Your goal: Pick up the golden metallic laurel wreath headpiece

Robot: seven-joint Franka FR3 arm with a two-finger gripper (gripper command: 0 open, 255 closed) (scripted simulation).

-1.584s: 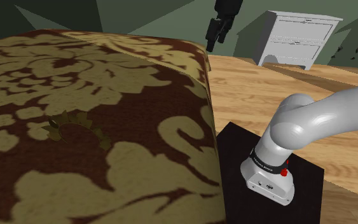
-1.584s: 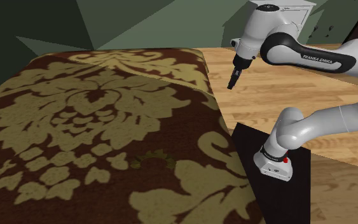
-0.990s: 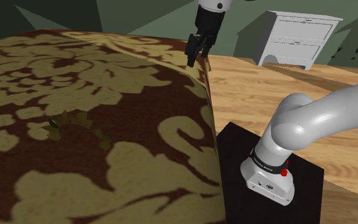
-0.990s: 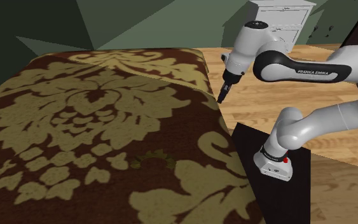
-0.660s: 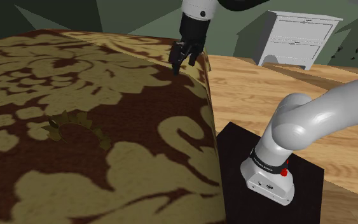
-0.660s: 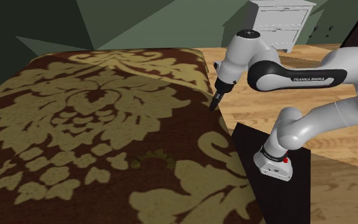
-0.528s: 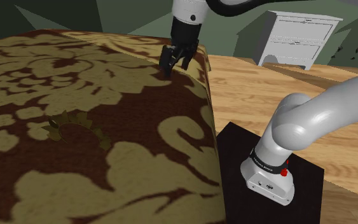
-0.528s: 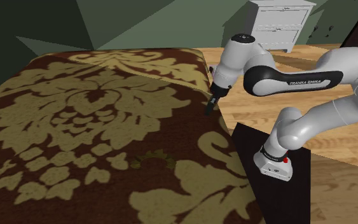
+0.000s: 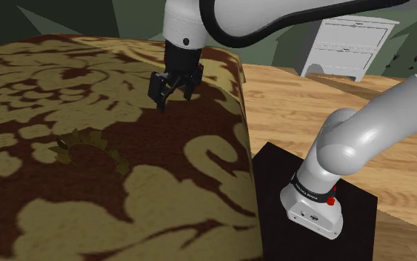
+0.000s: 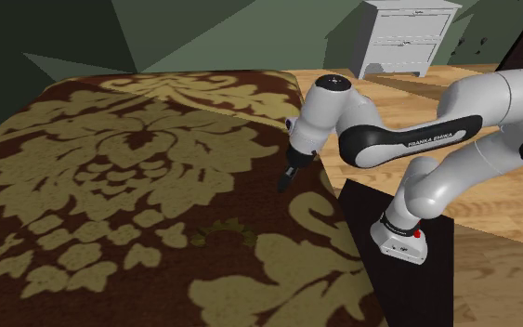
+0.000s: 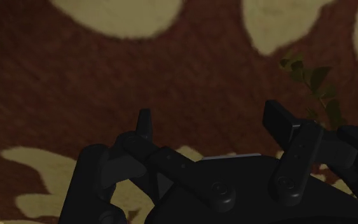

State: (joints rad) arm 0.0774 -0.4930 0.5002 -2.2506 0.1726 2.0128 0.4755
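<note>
The laurel wreath [image 9: 81,139] is a thin arc of dull gold-olive leaves. It lies flat on a large surface covered in brown and gold damask fabric [image 9: 125,67]. In the second exterior view the wreath [image 10: 222,231] rests near that surface's near right corner. My black gripper [image 9: 173,93] hangs open just above the fabric, beyond the wreath and to its right in the shoulder view. It also appears as the gripper [image 10: 285,181] short of the wreath in the second exterior view. In the wrist view the gripper [image 11: 210,118] holds nothing, and wreath leaves [image 11: 311,83] lie beside one finger.
A white dresser [image 9: 347,46] stands at the back on the wooden floor [image 9: 310,104]. The arm's base [image 9: 314,204] sits on the dark stand [image 9: 269,174], close against the fabric surface's right side. Green walls rise behind.
The gripper has come down from beyond the far right corner and moved leftward in the shoulder view, low over the fabric and nearer the wreath. The wreath has not moved.
</note>
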